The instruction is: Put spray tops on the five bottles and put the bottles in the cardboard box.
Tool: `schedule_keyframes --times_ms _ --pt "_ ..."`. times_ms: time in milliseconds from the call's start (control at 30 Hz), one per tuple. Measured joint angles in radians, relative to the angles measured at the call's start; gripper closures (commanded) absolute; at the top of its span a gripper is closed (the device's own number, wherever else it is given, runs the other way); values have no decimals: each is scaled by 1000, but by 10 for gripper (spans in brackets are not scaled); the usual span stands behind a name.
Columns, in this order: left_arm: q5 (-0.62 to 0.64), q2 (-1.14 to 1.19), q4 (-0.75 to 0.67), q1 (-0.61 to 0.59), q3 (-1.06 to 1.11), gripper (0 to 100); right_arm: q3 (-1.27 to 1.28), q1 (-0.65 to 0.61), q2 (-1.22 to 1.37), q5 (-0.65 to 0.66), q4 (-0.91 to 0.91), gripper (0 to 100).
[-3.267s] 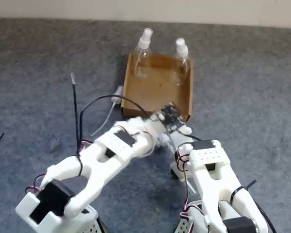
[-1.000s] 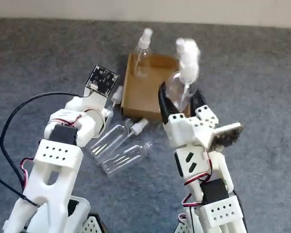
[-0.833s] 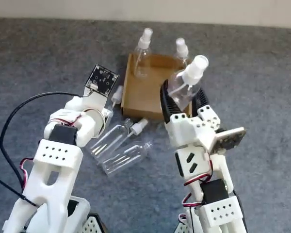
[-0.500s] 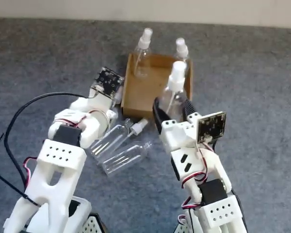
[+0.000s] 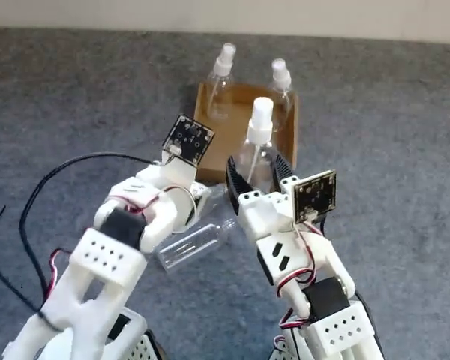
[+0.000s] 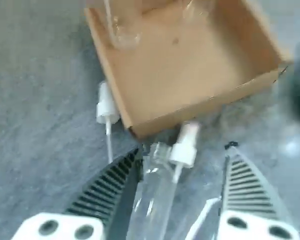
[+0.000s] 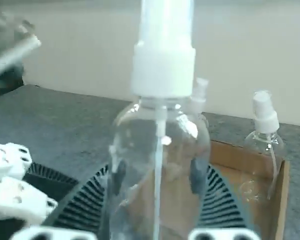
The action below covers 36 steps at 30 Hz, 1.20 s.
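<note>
My right gripper [image 5: 256, 176] is shut on a clear bottle [image 5: 256, 159] with a white spray top [image 5: 261, 118], held upright over the front part of the cardboard box [image 5: 210, 139]. In the right wrist view that bottle [image 7: 160, 165] stands between the jaws. Two capped bottles [image 5: 222, 75] [image 5: 282, 84] stand at the box's back. My left gripper [image 6: 177, 195] is open above a lying clear bottle [image 6: 150, 200], with a spray top [image 6: 185, 147] beside its neck. Another lying bottle [image 5: 199, 244] shows below the left arm [image 5: 146, 214].
A loose spray top [image 6: 105, 105] with its tube lies on the grey carpet beside the box's left wall [image 6: 107, 75]. A black cable [image 5: 45, 187] loops over the carpet on the left. Open carpet lies to the right of the box.
The right gripper brought its bottle from tilted to upright and shifted it left over the box front. The left arm rose over the lying bottles.
</note>
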Motion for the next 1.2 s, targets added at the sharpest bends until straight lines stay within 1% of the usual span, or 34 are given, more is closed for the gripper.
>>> schedule_keyframes --times_ms 33,133,267,433,567,833,933,1100,1200 --pt "8 -34 3 17 11 712 0 -2 0 0 0 982" --pt "15 -135 5 75 58 710 0 -2 -2 0 0 996" --pt "15 -230 5 106 95 709 -3 -20 -8 -2 20 995" --pt "14 -255 2 115 98 708 -69 -84 -3 -8 114 995" --pt "14 -261 2 129 98 708 -100 -94 -3 -48 115 995" --pt "14 -344 2 147 114 713 -110 -132 -23 -51 115 995" --pt "14 -399 29 98 144 713 -109 -124 11 -34 114 995" --pt "17 -503 95 -95 173 709 -109 -114 110 -34 86 995" --pt "17 -535 107 -107 218 701 -132 -115 245 -34 35 995"
